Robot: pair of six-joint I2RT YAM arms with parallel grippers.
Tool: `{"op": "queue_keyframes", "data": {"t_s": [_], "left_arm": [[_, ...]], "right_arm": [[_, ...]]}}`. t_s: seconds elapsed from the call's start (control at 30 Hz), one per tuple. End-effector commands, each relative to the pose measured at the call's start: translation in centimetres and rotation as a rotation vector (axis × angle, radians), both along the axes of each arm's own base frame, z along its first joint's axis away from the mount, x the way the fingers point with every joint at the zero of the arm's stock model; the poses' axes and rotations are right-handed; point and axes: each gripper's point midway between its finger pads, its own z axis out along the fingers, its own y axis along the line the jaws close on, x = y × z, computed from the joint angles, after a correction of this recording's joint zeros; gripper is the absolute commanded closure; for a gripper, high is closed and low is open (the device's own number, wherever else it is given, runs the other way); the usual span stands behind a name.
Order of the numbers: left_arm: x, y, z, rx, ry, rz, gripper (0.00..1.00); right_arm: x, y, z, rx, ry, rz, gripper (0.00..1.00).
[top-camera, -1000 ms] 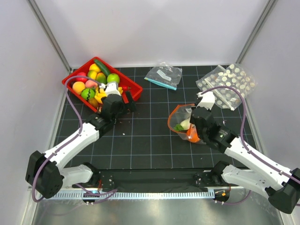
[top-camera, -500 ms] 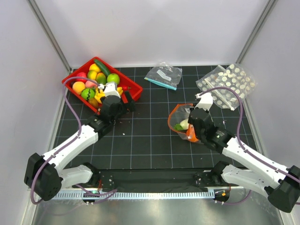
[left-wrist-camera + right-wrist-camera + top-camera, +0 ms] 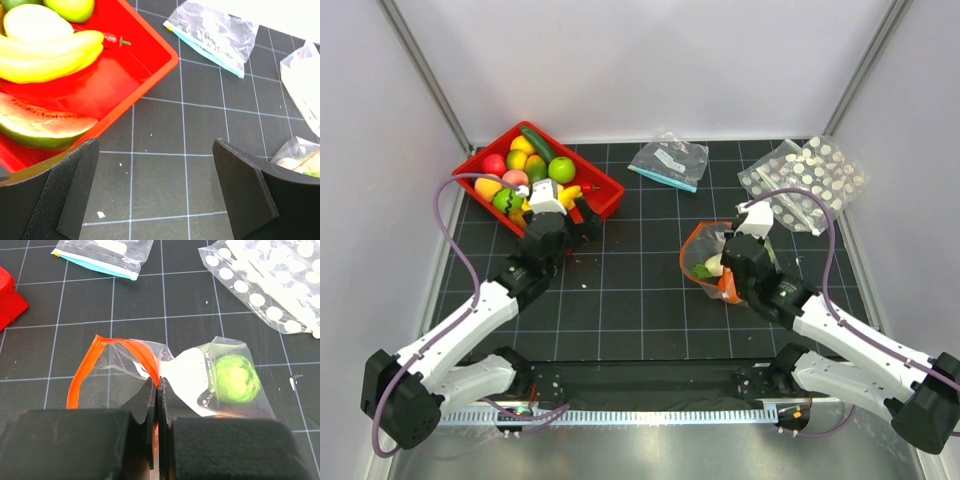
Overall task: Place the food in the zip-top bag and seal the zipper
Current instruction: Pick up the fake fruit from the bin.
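Observation:
The zip-top bag lies right of centre, its mouth held open in a loop by the orange zipper. My right gripper is shut on the zipper strip at the mouth's right side. Inside the bag I see a green leafy vegetable and a white piece. More food fills the red tray: bananas, a watermelon slice, a green fruit. My left gripper hangs open over bare mat beside the tray's near corner, nothing between its fingers.
A clear bag with a teal strip lies at the back centre. A white-dotted bag lies at the back right. The tray's red rim is just left of my left gripper.
My left arm has risen a little, still open. The right gripper keeps its hold on the bag and has barely moved.

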Motion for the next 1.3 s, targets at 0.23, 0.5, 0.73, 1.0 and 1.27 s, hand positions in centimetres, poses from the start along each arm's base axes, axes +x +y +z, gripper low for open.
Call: {"op": "queue_keyframes", "data": {"t_s": [0.23,0.5,0.73,1.0,1.27], "left_arm": [[0.8,1.8,2.2,0.012,-0.045,0.116,0.0],[0.9,4.0,2.0,0.066,-0.038,0.22,0.0],[2.4,6.5,0.9,0.149,0.014,0.321,0.0],[6.6,6.2,-3.7,0.159,0.243,0.284,0.01],[10.4,8.7,-7.1,-0.028,0.391,0.367,0.03]], "right_arm": [[0.3,-0.4,0.1,0.02,-0.035,-0.044,0.99],[1.0,0.2,-0.1,0.006,-0.028,-0.04,0.99],[0.7,-0.1,-0.8,0.01,-0.031,-0.042,0.99],[0.7,0.0,-0.6,0.021,-0.037,-0.035,0.99],[0.3,0.0,-0.6,0.035,-0.039,-0.019,0.99]]}}
